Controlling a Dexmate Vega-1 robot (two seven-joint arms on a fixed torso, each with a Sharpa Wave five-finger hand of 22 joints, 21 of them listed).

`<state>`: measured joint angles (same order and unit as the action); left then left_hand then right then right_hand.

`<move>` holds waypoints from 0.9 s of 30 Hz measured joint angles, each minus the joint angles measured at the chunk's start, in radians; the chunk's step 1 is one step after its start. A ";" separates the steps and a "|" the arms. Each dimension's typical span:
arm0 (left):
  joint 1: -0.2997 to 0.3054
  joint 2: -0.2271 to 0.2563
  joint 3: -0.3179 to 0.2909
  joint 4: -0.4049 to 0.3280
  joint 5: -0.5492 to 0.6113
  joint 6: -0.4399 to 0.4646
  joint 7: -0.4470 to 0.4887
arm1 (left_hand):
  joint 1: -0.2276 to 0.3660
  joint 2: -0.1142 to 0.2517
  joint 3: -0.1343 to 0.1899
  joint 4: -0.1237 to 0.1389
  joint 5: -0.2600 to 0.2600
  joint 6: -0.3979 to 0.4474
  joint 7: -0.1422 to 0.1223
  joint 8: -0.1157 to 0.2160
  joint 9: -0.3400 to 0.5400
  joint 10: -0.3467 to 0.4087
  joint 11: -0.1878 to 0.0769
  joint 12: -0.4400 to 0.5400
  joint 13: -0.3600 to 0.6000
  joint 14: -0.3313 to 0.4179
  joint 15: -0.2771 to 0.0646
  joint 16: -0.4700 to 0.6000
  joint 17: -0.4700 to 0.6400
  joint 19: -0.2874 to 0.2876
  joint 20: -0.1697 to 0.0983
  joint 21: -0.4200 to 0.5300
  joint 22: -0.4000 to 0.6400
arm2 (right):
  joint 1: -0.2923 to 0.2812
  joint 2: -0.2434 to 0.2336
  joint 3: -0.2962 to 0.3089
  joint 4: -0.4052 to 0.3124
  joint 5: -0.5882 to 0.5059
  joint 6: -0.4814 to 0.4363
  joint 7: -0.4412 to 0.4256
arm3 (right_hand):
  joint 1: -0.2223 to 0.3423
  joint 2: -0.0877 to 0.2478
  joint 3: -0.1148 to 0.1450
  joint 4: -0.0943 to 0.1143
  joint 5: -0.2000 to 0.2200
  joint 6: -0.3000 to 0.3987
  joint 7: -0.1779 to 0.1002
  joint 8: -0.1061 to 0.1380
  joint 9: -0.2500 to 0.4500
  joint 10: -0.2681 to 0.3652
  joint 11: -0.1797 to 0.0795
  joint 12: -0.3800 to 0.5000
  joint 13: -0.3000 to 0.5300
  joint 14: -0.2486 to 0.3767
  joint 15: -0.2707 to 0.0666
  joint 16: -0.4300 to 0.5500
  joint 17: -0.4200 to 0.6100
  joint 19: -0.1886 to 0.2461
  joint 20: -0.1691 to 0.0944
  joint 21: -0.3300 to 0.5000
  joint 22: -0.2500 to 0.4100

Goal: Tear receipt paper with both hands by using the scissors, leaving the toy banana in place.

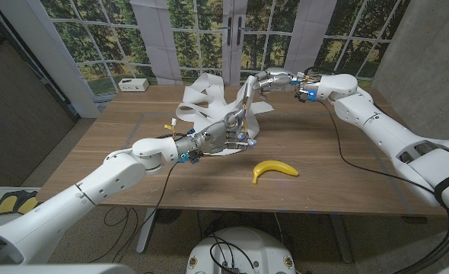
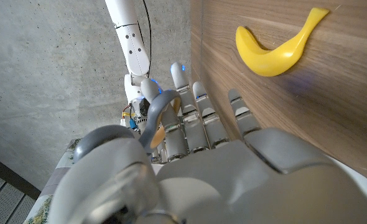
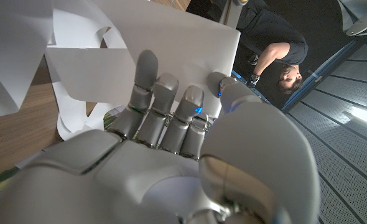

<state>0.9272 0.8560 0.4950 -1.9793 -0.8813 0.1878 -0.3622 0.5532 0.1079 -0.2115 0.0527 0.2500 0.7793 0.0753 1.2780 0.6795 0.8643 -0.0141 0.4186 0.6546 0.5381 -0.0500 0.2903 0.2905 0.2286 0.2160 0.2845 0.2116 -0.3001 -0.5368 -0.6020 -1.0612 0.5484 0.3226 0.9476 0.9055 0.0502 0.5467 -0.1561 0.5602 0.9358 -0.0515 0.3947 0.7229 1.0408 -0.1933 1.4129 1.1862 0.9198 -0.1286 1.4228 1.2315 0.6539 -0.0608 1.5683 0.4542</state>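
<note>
the loose white curled receipt paper (image 1: 209, 103), heaped mid-table toward the far edge, is pinched by the right hand (image 1: 264, 82) while grey-handled scissors (image 2: 155, 121) are gripped by the left hand (image 1: 223, 138), so a cut is judged next, yellow toy banana (image 1: 274, 169) untouched by the near edge.

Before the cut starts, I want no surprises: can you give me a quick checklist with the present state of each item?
1. Right hand holds the receipt paper: ok, its fingers lie against a raised strip.
2. Left hand holds the scissors: ok, a grey handle loop sits among its fingers.
3. Blades lined up on the strip: cannot tell, the blades are hidden.
4. Toy banana apart from both hands: ok, it lies alone near the table's front edge.
5. Strip pulled taut: cannot tell.
</note>
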 measured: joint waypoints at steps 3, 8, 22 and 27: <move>0.000 -0.003 0.000 0.002 0.001 -0.003 0.002 | 0.007 0.008 0.006 -0.006 0.000 0.009 0.002 0.000 0.000 0.002 0.002 0.000 -0.002 0.002 -0.002 -0.005 0.000 0.000 0.000 0.000 0.000 | 0.000 0.000 0.001 0.000 0.001 0.000 0.002 | 0.000 0.000 0.000 0.000 0.000 0.000 0.000 -0.001 0.000 0.000 0.000 0.000 -0.001 0.000 0.000 0.000 0.000 0.000 0.000 0.000 -0.001; 0.000 -0.006 0.000 0.005 0.006 -0.008 0.005 | 0.014 0.014 0.014 -0.014 -0.013 0.014 0.007 0.000 0.000 0.004 0.004 0.011 -0.001 0.008 0.000 -0.015 0.000 0.000 0.000 0.000 0.000 | 0.003 0.006 0.001 0.018 0.003 0.000 0.009 | 0.000 0.000 0.000 0.000 0.000 0.000 0.000 -0.002 0.000 0.000 0.000 -0.004 -0.004 0.000 0.000 0.000 0.000 0.000 0.000 0.000 -0.005; -0.006 -0.012 0.007 0.008 0.039 -0.029 0.014 | 0.080 0.011 0.042 -0.064 -0.021 0.069 0.008 -0.001 -0.002 0.009 0.010 0.077 0.031 0.197 -0.014 0.037 0.028 0.046 -0.002 0.004 0.000 | 0.029 0.042 0.004 0.104 0.023 0.005 0.046 | 0.000 0.000 0.000 0.000 -0.003 0.000 0.000 -0.006 -0.001 -0.005 -0.005 -0.001 0.002 0.000 0.000 0.000 0.000 0.000 0.000 0.000 -0.005; -0.007 -0.016 0.010 0.008 0.057 -0.038 0.024 | 0.110 -0.006 0.057 -0.096 -0.021 0.104 0.014 -0.003 -0.003 0.031 0.031 0.142 0.085 0.282 -0.001 0.137 0.106 0.088 -0.005 0.013 0.000 | 0.035 0.051 0.006 0.127 0.028 0.006 0.055 | -0.004 -0.004 0.000 0.000 -0.003 0.000 0.000 -0.006 0.000 -0.005 -0.005 -0.001 0.002 0.000 0.000 0.000 0.000 0.000 0.000 0.000 -0.005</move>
<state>0.9199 0.8404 0.5053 -1.9713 -0.8244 0.1493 -0.3384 0.6631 0.1019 -0.1550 -0.0435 0.2288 0.8828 0.0897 1.2755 0.6769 0.8950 0.0169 0.5602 0.7391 0.8203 -0.0511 0.4272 0.3962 0.3167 0.2111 0.2971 0.2115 -0.2649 -0.4863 -0.5958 -0.9344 0.5761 0.3283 1.0026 0.9013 0.0459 0.5464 -0.1560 0.5574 0.9360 -0.0518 0.3890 0.7231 1.0354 -0.1984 1.4124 1.1882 0.9198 -0.1286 1.4228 1.2315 0.6539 -0.0607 1.5683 0.4497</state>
